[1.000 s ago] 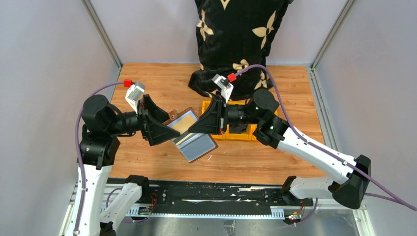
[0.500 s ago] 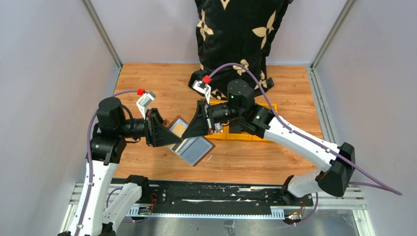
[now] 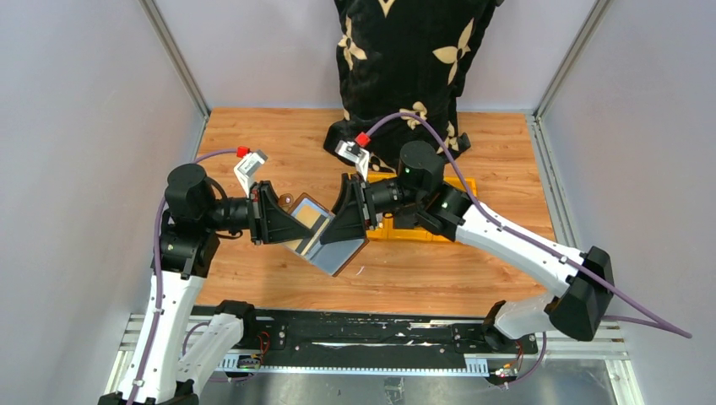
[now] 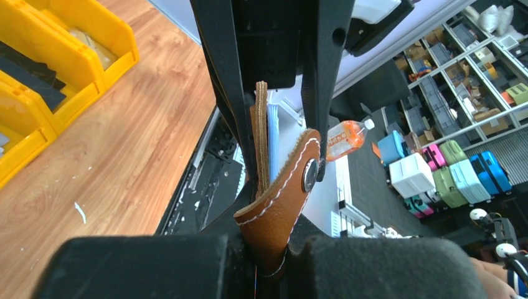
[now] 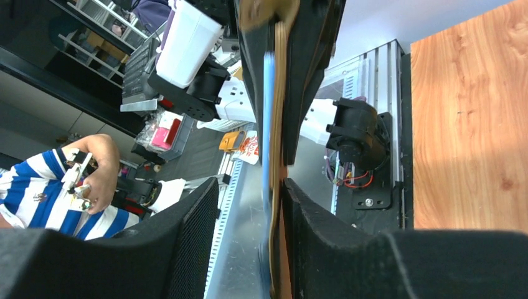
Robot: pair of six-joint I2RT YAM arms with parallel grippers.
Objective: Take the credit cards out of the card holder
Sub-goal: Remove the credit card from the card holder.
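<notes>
Between the two grippers, the brown card holder (image 3: pixel 331 246) now stands more on edge than it did a second ago, when it lay spread wide and almost flat to the overhead camera. Both arms have also lowered it slightly. In the last half second little has shifted, apart from the right arm easing slightly back to the right. No card has come out, so in my judgement the removal itself has not started and the arms are only setting up their hold.

The left gripper (image 4: pixel 271 252) has its jaws closed tight on the base of the holder's leather snap tab (image 4: pixel 292 187), as its wrist camera shows. The right gripper (image 5: pixel 249 187) has its jaws narrowly apart, with the holder's edge standing between them. The leather lies against one finger while the other stands clear, so this gripper does not appear to be clamping. A pale blue-white edge runs beside the brown leather; whether it is a card or the shiny lining cannot be told.

From overhead, a tan card (image 3: pixel 309 218) shows in the holder's upper leaf, with the grey-silver inner face below it. The holder is over the wooden table (image 3: pixel 253 143), just left of the yellow bins (image 3: pixel 422 226). Its lower corner is well clear of the wood.
</notes>
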